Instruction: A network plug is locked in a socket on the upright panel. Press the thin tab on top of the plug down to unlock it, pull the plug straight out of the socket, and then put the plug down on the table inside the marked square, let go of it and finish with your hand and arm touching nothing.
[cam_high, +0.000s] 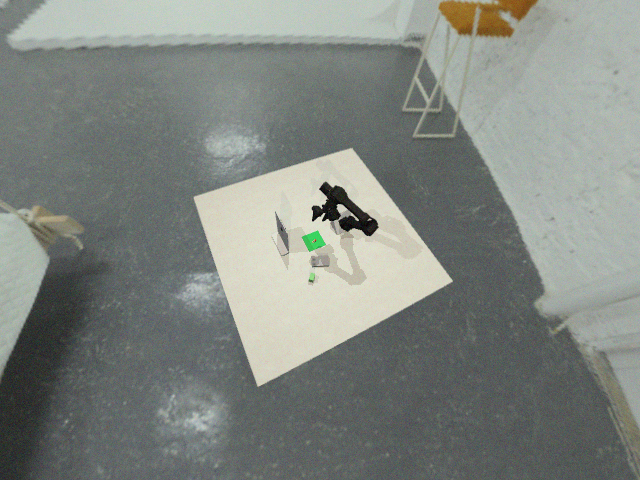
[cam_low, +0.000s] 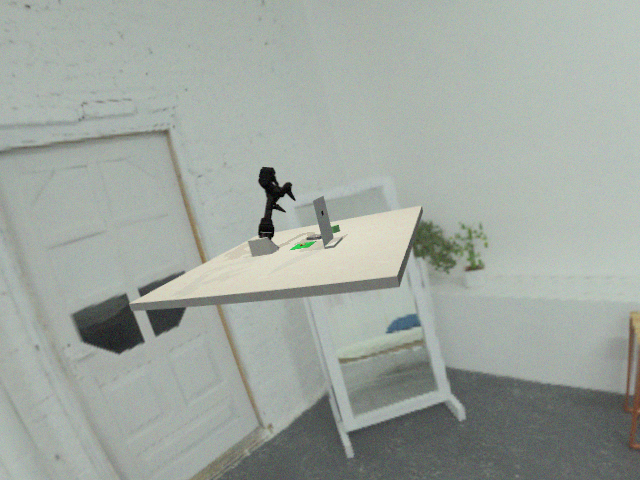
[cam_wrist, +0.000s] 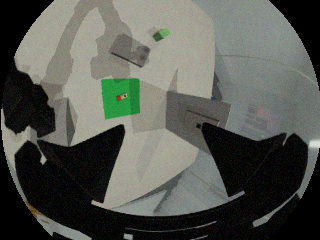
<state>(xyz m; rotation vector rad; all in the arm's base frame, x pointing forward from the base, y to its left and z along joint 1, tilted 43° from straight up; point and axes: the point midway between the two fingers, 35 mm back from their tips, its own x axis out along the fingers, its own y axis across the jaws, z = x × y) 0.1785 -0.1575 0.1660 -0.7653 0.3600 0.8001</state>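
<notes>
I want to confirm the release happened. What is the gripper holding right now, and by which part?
Nothing. The gripper is open and raised above the table; the small red plug lies apart inside the green square.

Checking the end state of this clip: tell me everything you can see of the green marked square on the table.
The green marked square is a flat, bright green patch lying flush on the pale table, between the upright panel and the arm's base. A small red and white item, too small to identify, rests near its centre. A grey block sits just beyond one edge. The open gripper hangs above, apart from it, touching nothing.
</notes>
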